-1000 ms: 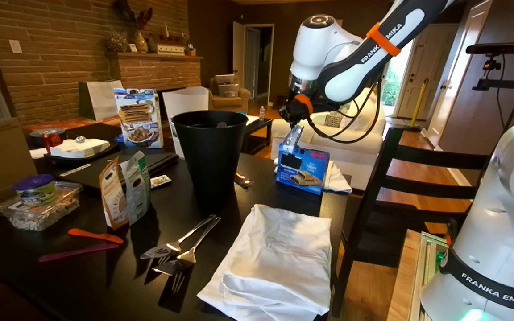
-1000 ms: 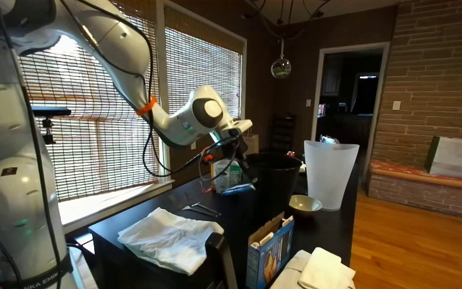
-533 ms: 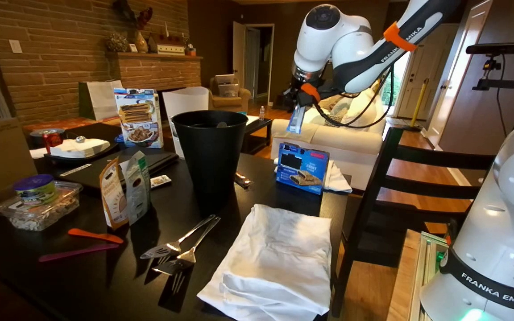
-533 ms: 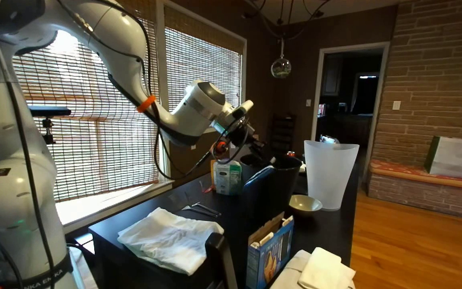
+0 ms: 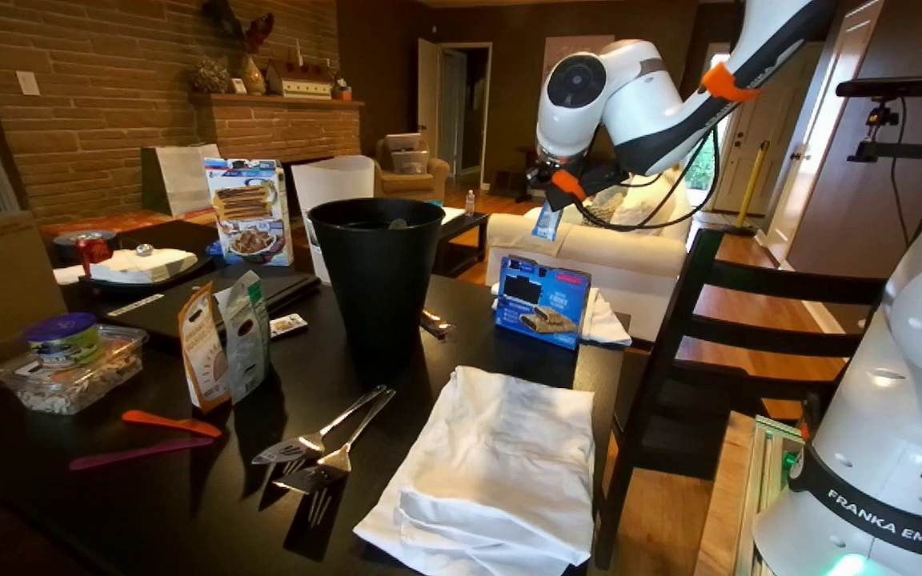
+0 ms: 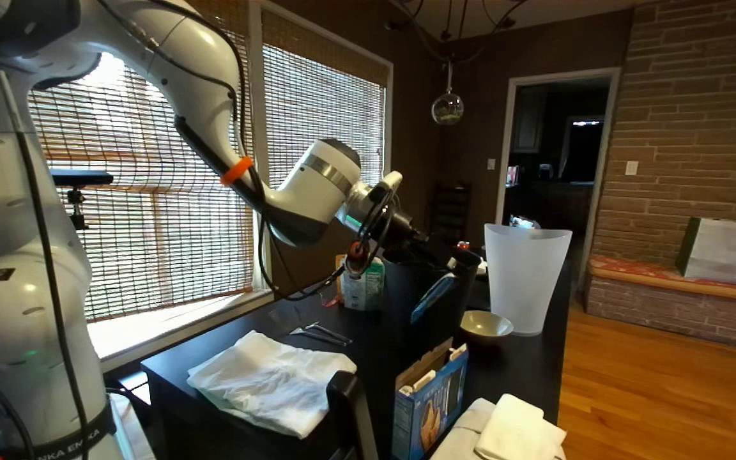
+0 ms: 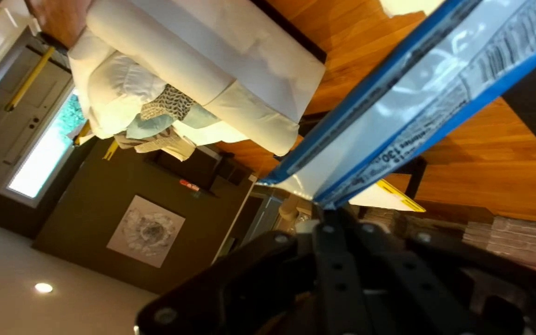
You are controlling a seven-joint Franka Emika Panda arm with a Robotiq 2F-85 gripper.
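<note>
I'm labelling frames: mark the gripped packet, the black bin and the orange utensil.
Packet point(image 7: 403, 107): wrist view, middle of its side.
Black bin point(image 5: 377, 276): in an exterior view, outer wall.
Orange utensil point(image 5: 171, 422): same view, its middle.

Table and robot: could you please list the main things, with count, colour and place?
table: 1, black, under tall bin
packet: 1, blue and white, held in air
tall bin: 1, black, on table
bowl: 1, pale, on table
frosted bin: 1, white, beside bowl
snack box: 1, blue, on table
folded cloth: 1, white, on table
pouches: 2, orange and greenish, on table
metal utensils: 2, silver, on table
plastic utensils: 2, orange and purple, near pouches
end effector: 1, black, gripping packet
arm: 1, white, above table
</note>
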